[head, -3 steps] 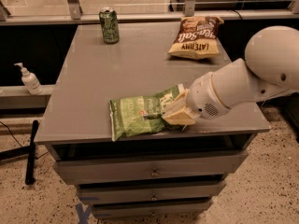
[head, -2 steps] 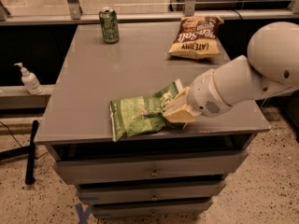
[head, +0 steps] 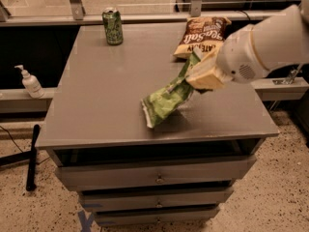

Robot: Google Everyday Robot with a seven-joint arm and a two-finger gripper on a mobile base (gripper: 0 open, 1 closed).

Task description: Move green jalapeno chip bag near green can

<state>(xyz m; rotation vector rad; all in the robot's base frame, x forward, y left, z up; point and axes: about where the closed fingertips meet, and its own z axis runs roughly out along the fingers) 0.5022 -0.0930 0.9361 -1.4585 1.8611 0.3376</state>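
Note:
The green jalapeno chip bag [head: 168,98] hangs tilted above the grey cabinet top [head: 106,91], its upper end pinched in my gripper [head: 197,75] and its lower white end just over the surface near the front. My gripper is shut on the bag, right of the top's centre, with the white arm reaching in from the right. The green can [head: 112,26] stands upright at the far left corner of the top, well away from the bag.
A brown and tan chip bag [head: 203,36] lies at the far right of the top, just behind my gripper. The cabinet has drawers [head: 157,178] below. A soap dispenser [head: 31,83] stands on a ledge to the left. A black pole [head: 32,156] leans at lower left.
The green chip bag lay flat near the front edge; now my gripper has lifted its right end up and back, so the bag hangs tilted. The camera view has not shifted.

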